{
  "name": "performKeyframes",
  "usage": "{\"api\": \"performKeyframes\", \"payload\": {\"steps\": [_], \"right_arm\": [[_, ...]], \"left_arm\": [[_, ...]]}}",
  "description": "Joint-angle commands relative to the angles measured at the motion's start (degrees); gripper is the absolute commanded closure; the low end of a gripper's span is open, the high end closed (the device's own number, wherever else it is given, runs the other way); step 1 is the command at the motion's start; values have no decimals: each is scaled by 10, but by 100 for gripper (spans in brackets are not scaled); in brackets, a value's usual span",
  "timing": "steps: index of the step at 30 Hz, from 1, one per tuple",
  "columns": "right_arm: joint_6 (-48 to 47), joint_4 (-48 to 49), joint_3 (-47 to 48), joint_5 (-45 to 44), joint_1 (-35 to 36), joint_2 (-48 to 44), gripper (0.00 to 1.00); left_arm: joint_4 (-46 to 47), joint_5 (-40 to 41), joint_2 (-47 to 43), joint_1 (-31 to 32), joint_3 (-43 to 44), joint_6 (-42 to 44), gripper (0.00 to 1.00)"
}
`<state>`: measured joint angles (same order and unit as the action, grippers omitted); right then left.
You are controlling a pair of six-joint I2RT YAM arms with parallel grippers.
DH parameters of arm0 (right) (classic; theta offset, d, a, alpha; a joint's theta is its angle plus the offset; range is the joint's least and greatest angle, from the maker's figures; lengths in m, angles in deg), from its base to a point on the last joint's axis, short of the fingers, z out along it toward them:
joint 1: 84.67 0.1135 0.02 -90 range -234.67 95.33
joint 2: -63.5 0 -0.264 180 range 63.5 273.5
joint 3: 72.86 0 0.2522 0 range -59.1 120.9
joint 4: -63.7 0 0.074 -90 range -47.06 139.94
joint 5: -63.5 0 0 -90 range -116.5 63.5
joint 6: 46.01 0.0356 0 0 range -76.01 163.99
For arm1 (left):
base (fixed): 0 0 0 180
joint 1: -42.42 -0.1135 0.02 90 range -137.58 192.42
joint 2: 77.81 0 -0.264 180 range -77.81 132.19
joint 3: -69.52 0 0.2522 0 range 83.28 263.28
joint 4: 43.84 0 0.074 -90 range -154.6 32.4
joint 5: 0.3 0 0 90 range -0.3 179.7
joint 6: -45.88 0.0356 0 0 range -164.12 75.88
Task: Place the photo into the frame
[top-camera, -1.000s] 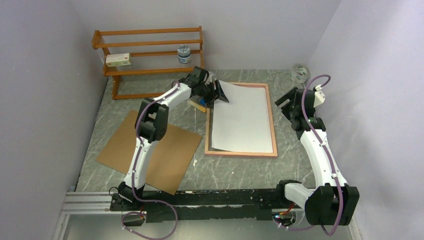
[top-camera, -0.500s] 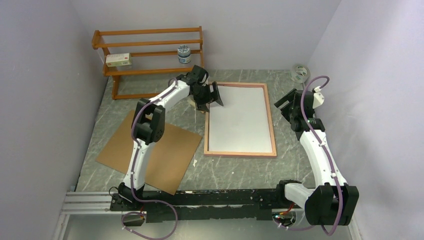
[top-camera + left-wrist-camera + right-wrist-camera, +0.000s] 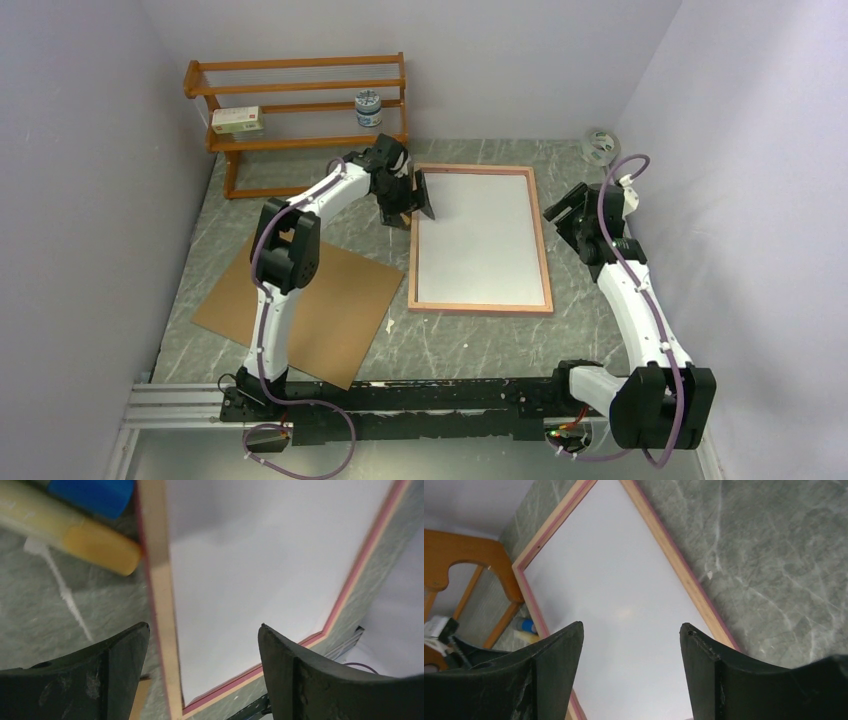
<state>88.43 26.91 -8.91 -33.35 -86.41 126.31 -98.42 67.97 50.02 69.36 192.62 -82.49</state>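
The frame (image 3: 545, 240) lies flat on the table, its tan wood side up with a thin pink edge. The photo (image 3: 480, 238) lies inside it, white back up and flat. My left gripper (image 3: 418, 198) is open over the frame's far left corner; in the left wrist view its open jaws straddle the frame's left rail (image 3: 160, 605) with the photo (image 3: 260, 570) beyond, and nothing is held. My right gripper (image 3: 562, 213) hovers open beside the frame's right rail; its wrist view looks down on the photo (image 3: 624, 605) and the frame (image 3: 679, 565).
A brown hardboard sheet (image 3: 300, 300) lies left of the frame. An orange wooden rack (image 3: 300, 100) at the back holds a small box (image 3: 237, 120) and a jar (image 3: 368, 108). A yellow stick with an orange cap (image 3: 85, 540) lies beside the frame's left rail. A tape roll (image 3: 598, 145) sits far right.
The photo's far left corner, lifted in my left gripper a second ago, has dropped flat into the frame. The left gripper opened and drew back to the left. The right arm shifted slightly.
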Motion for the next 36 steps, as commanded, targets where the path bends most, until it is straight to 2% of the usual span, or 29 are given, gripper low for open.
{"api": "performKeyframes", "payload": {"steps": [1, 5, 9, 15, 19, 24, 28, 31, 36], "right_arm": [[-27, 42, 1, 62, -2, 19, 27], [-42, 56, 5, 128, -1, 45, 27], [-61, 89, 13, 207, 12, 77, 30], [-113, 104, 82, 228, 130, 155, 32], [-143, 115, 136, 225, 211, 225, 31], [-172, 115, 223, 223, 316, 327, 25], [-173, 85, 329, 200, 387, 423, 21], [-180, 49, 420, 206, 424, 501, 20], [-183, -1, 543, 213, 452, 608, 20]], "left_arm": [[-16, 29, -62, -10, -40, 25, 16], [-11, 49, -109, -27, -95, 35, 16], [-19, 108, -177, -47, -165, 34, 16], [-76, 187, -281, -119, -277, 2, 15], [-118, 235, -354, -192, -351, -27, 9], [-141, 267, -426, -282, -420, -38, 6], [-150, 263, -433, -362, -446, -31, 6], [-144, 265, -444, -424, -475, -25, 6], [-83, 290, -479, -505, -543, -23, 6]]}}
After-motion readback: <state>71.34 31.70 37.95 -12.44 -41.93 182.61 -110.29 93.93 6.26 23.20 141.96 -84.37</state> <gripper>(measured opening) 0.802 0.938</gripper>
